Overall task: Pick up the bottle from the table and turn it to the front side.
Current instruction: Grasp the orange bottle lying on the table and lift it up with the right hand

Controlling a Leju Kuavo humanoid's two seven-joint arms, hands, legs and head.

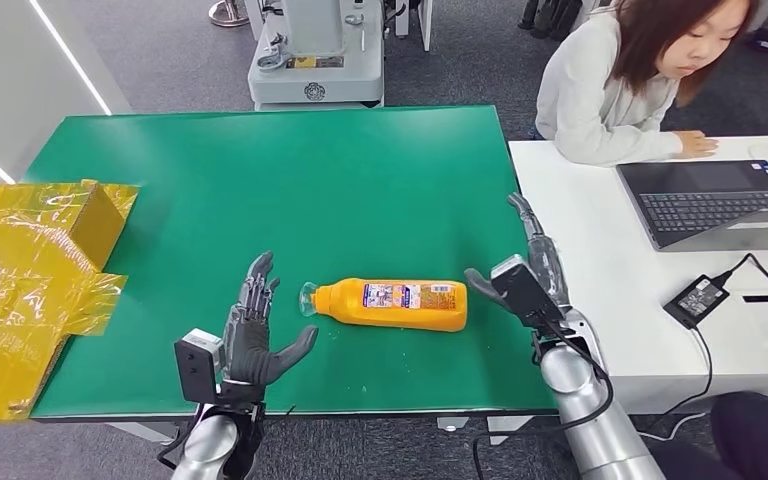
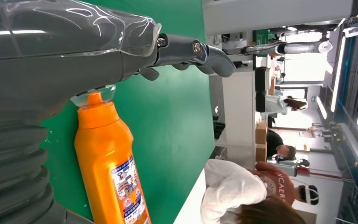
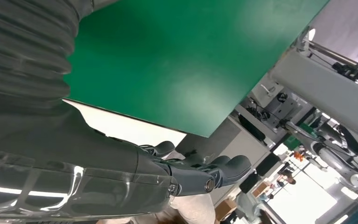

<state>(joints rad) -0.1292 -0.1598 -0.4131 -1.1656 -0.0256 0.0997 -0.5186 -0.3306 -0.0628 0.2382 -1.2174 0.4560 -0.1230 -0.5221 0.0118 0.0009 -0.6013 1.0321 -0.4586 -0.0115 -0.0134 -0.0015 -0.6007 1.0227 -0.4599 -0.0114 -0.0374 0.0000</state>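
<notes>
An orange bottle [image 1: 392, 303] with a clear cap lies on its side on the green table [image 1: 260, 180], cap toward my left, a printed label facing up. In the left wrist view the bottle [image 2: 107, 168] lies just past my thumb. My left hand [image 1: 258, 330] is open a short way from the cap end, fingers spread, touching nothing. My right hand [image 1: 530, 270] is open beside the bottle's base, at the green table's right edge, fingers extended and holding nothing. The right wrist view looks past the right hand [image 3: 98, 172] at bare green surface.
Crumpled yellow wrapping and a yellow box [image 1: 40, 260] cover the table's left side. A white desk [image 1: 600, 260] adjoins on the right, with a laptop [image 1: 720, 205], a power brick [image 1: 696, 299] and a seated person [image 1: 620, 80]. A grey machine [image 1: 315, 50] stands behind the table.
</notes>
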